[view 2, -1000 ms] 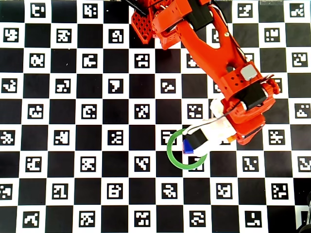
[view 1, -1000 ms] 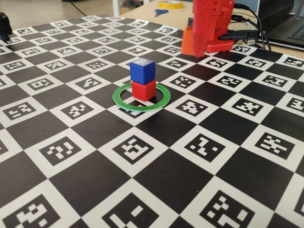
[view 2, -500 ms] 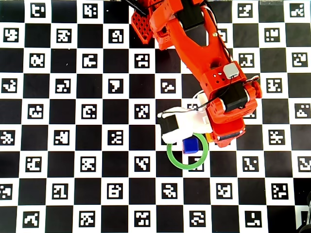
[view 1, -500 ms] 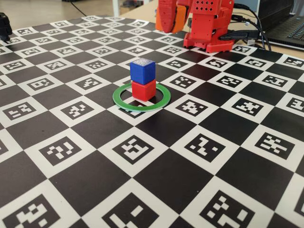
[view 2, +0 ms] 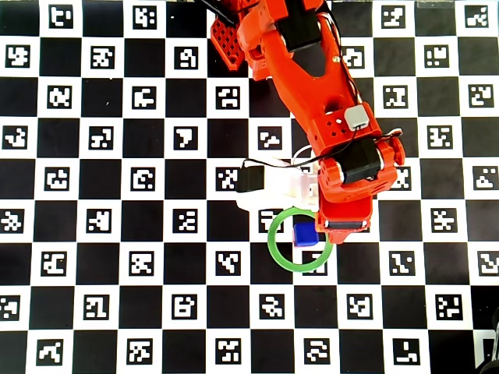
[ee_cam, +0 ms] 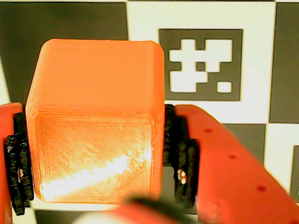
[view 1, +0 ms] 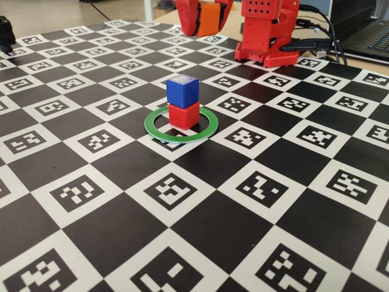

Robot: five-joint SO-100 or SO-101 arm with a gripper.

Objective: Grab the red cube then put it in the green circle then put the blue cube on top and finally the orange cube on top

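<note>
The blue cube (view 1: 182, 91) sits on the red cube (view 1: 183, 115) inside the green circle (view 1: 180, 139) at mid-board. From overhead, the blue cube (view 2: 306, 234) hides the red cube within the green circle (view 2: 300, 268). My gripper (view 1: 205, 24) hangs high at the top of the fixed view, behind the stack, shut on the orange cube (view 1: 209, 18). In the wrist view the orange cube (ee_cam: 93, 93) fills the gap between the black pads (ee_cam: 180, 154) of my gripper (ee_cam: 96, 172). From overhead, my gripper (view 2: 344, 224) is just right of the stack and covers the orange cube.
The board (view 1: 200, 231) is a black-and-white checker mat with printed markers. The arm's red base (view 1: 270, 36) stands at the far edge, with cables (view 1: 316, 42) and a laptop (view 1: 371, 33) to its right. A black object (view 1: 5, 33) sits at the left edge.
The arm has swung the held orange cube leftward in the fixed view and upward. From overhead, the gripper has shifted left to beside the stack. The stack has not moved.
</note>
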